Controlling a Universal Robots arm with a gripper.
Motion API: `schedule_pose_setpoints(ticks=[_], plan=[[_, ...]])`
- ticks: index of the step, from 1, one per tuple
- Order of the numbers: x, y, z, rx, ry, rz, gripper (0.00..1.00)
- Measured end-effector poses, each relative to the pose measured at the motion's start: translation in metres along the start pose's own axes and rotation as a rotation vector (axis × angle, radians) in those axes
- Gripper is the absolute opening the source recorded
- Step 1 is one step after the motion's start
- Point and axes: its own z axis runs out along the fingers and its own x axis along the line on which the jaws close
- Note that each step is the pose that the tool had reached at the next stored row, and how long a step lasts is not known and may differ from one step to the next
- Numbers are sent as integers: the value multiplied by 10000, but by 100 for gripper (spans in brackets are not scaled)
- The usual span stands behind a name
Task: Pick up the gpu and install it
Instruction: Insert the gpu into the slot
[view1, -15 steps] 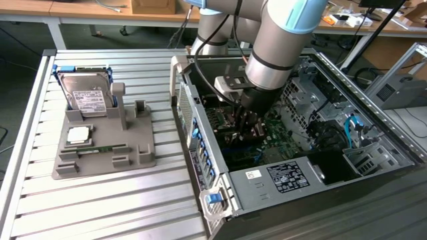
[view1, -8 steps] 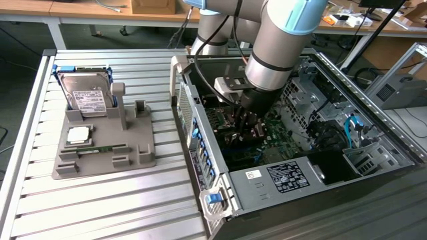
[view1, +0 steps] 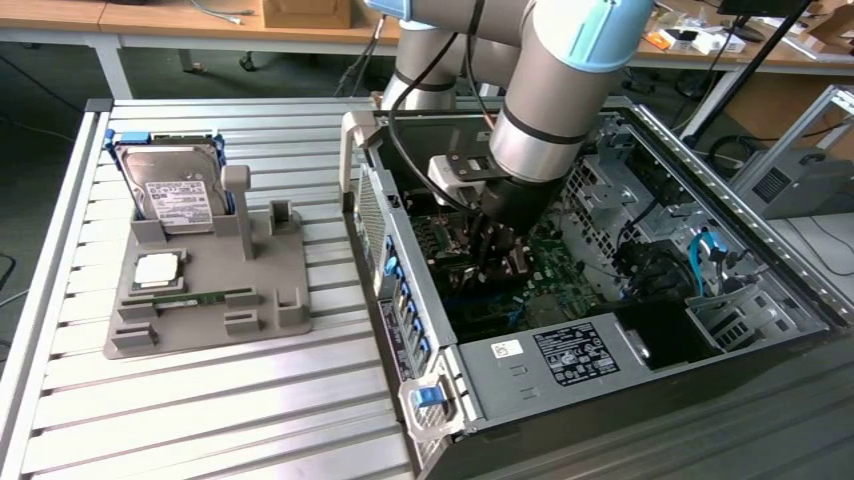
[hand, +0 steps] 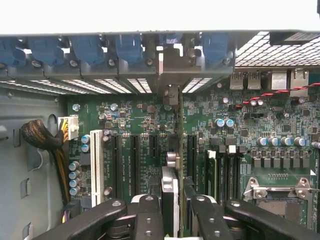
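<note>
Wrist view: gripper (hand: 174, 210) is clamped on the gpu (hand: 172, 150), held edge-on over the motherboard (hand: 240, 135), its bracket (hand: 172, 75) meeting the case's rear slot openings. Exterior view: arm (view1: 561, 90) reaches into the open case (view1: 694, 200); hard drive (view1: 171, 190) stands in the gray holder (view1: 200, 310) beside it.
</note>
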Motion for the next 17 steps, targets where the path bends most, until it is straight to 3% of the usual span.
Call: schedule_pose_setpoints(ticks=[17], plan=[[0, -1, 18, 1, -4, 0, 27]])
